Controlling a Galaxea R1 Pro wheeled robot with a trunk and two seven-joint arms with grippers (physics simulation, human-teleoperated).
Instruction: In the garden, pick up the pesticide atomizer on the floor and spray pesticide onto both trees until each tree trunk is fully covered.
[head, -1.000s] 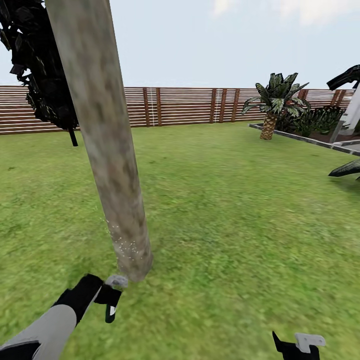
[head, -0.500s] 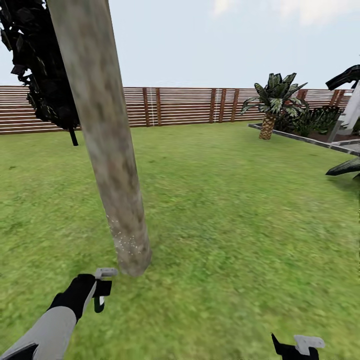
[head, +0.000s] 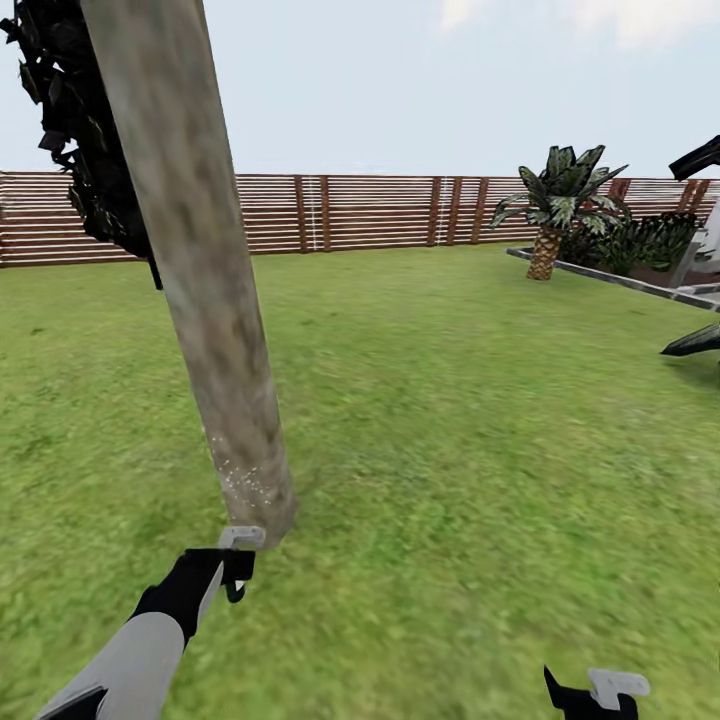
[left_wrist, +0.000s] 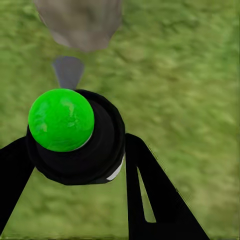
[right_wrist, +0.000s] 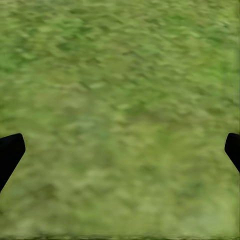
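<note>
Black green-capped pesticide atomizer (left_wrist: 75, 137) facing speckled tree trunk (head: 215, 330).

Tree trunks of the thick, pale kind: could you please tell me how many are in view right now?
1. The tree trunk rises at the left of the head view, just beyond the left gripper. A second may stand outside the picture.

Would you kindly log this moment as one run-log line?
left tool: shut on atomizer, beside tree trunk base | pesticide: low specks only | right tool: open over grass

One tree trunk (head: 200, 290); one palm (head: 557, 205); one fence (head: 380, 210); two claws: left (head: 236, 565), right (head: 596, 692)
</note>
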